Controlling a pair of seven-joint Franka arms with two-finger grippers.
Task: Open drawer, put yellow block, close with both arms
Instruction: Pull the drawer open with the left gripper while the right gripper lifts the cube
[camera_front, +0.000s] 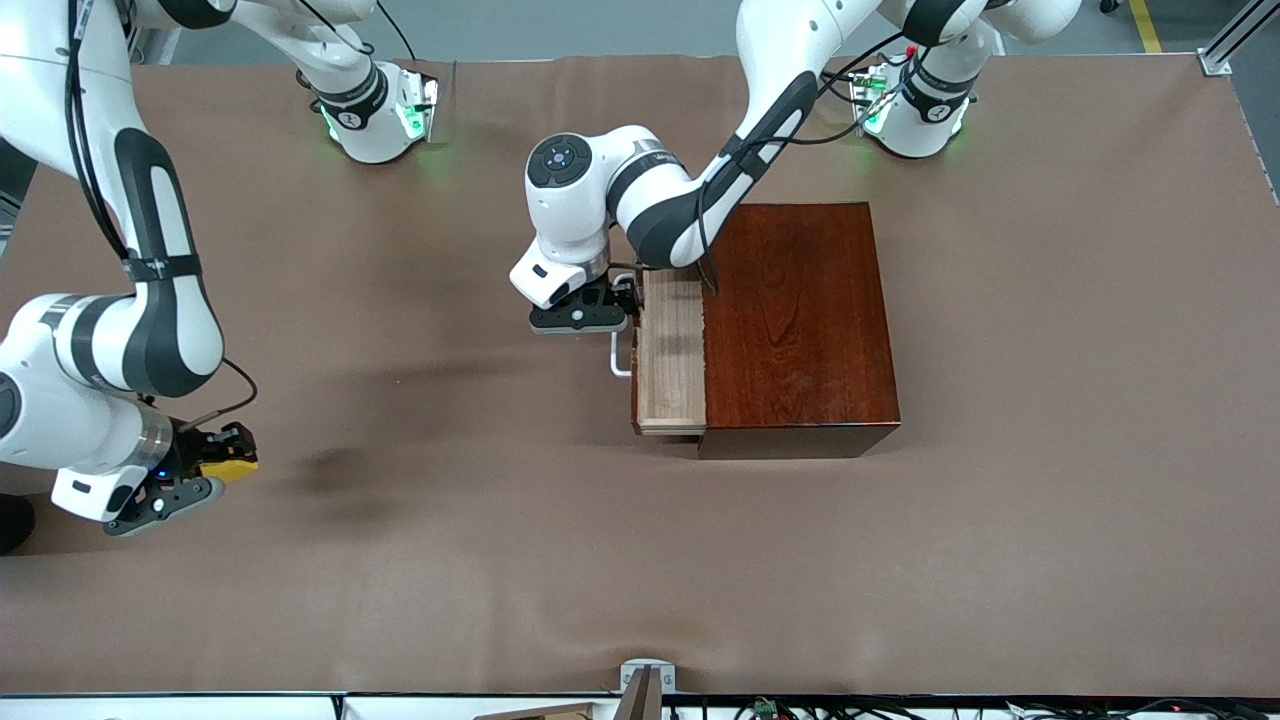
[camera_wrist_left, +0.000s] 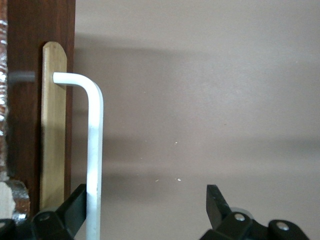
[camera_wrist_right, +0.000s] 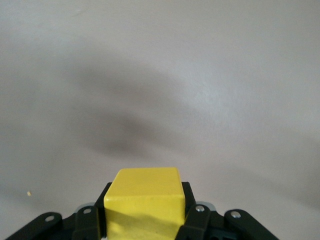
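At the right arm's end of the table you have the right gripper (camera_front: 205, 470), raised over bare brown table cover (camera_front: 420, 560) with its fingers clamped on the yellow block (camera_front: 229, 466). In the right wrist view the yellow block (camera_wrist_right: 145, 200) sits squarely between the black fingers (camera_wrist_right: 192, 225), and under it you see only the cover and a soft shadow. No object lies on the cover between this gripper and the drawer.

Moving toward the middle, you come to the left gripper (camera_front: 585, 312), whose arm reaches in from its base at the top of the front view and crosses over a corner of the box. It is at the white loop handle (camera_front: 622, 352) of the drawer (camera_front: 670, 350). In the left wrist view the fingers (camera_wrist_left: 75, 210) stand apart, one of them just beside the handle (camera_wrist_left: 94, 150) and the other well clear of it, so nothing is gripped there.

The drawer is pulled partway out of the reddish-brown wooden box (camera_front: 800, 320), toward the right arm's end; the part of its pale tray you can see holds nothing. The left arm's forearm hangs over the part of the drawer nearest the bases.

Count: one block, one drawer, one box, one handle, two arms, two grippers.
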